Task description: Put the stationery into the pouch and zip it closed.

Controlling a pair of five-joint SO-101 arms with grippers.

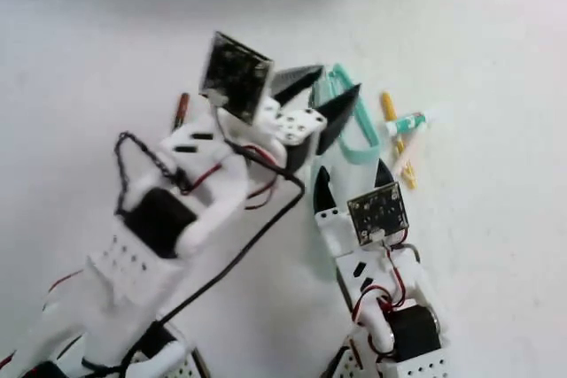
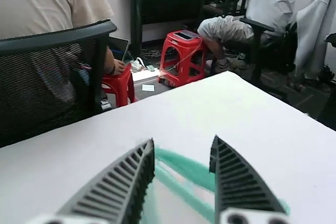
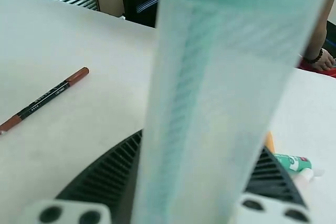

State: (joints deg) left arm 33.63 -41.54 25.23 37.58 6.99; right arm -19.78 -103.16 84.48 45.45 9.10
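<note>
Nearest the arm bases, the right gripper [image 1: 352, 185] straddles the translucent, teal-edged pouch [image 3: 220, 77]; whether it clamps the pouch, I cannot tell. The pouch lies on the white table [image 1: 496, 50] with its long axis running away from the bases. Its far end lies under the left gripper [image 2: 181, 177], whose claw is open at a moderate width and holds nothing. Just beyond and to the right of the pouch, a yellow marker [image 1: 388, 106] lies close to a green-and-white tube [image 1: 409, 122]. A reddish-brown pencil [image 3: 47, 99] lies apart, on the left arm's far side.
</note>
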